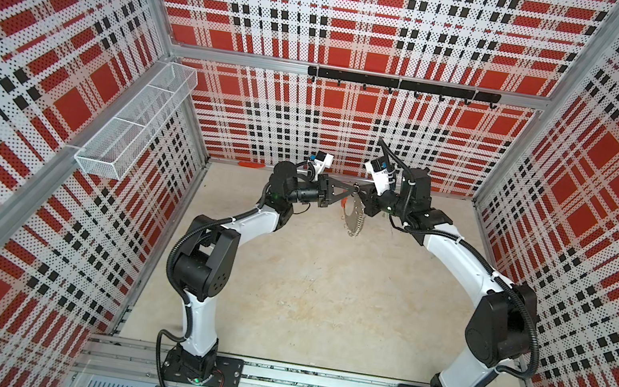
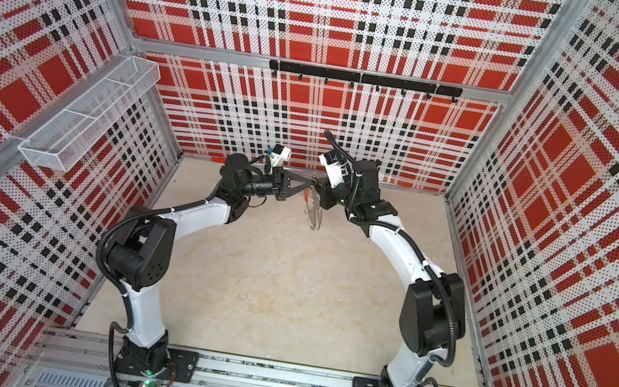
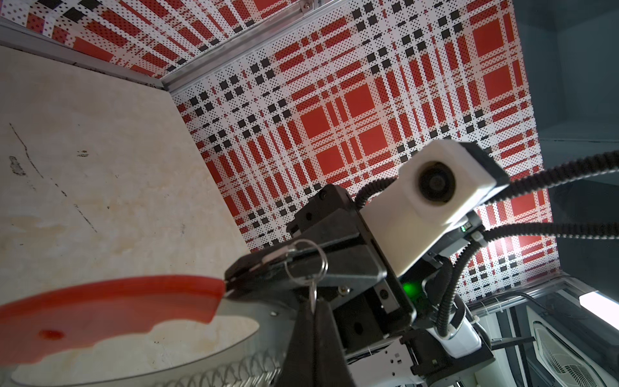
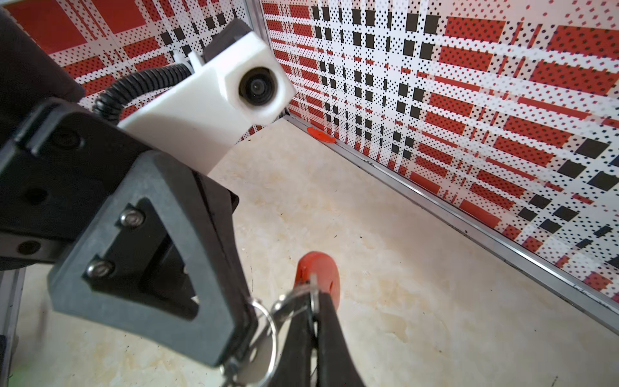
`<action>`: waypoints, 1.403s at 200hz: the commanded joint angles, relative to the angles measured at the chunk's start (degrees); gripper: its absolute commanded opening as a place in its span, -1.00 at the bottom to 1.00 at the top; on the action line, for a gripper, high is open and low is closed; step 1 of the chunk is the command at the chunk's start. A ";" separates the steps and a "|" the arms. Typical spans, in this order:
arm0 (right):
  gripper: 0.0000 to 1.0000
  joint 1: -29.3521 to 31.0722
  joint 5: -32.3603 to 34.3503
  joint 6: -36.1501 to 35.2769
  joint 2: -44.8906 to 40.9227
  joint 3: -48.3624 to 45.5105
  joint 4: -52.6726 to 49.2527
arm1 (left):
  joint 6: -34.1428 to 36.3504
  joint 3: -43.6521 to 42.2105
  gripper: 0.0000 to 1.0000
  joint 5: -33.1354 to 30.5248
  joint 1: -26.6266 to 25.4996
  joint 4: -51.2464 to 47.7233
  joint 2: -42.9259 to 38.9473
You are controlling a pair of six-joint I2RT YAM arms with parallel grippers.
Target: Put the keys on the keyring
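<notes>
While the left tool [image 3: 314, 310] is pinching shut on a small silver key [image 3: 313, 292] joined to a split ring [image 3: 325, 264], the right tool [image 4: 315, 301], tip to tip with it, is clamping closed on the keyring [image 1: 352, 215] beside its red end. The grey crescent is dangling beneath both tools, above the far middle of the pale surface [image 1: 305, 286], with plaid walls [image 1: 368, 23] standing all around.

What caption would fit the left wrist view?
Left gripper holds the key near the keyring, which the right gripper grips.
</notes>
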 commanded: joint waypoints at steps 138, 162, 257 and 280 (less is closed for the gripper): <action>-0.32 0.60 2.19 -3.18 0.10 7.33 -12.34 | 0.49 1.80 -1.00 2.12 -0.73 1.69 0.78; -0.31 0.68 2.51 -3.22 0.60 8.93 -13.87 | 0.39 2.26 -1.00 2.21 -0.83 1.69 1.05; -0.33 2.99 10.54 5.28 7.32 19.96 -20.22 | 0.05 3.45 -1.00 1.73 -1.52 1.68 2.05; -0.33 4.41 16.33 10.44 8.90 22.39 -21.70 | -0.04 3.66 -1.00 1.60 -1.62 1.67 2.50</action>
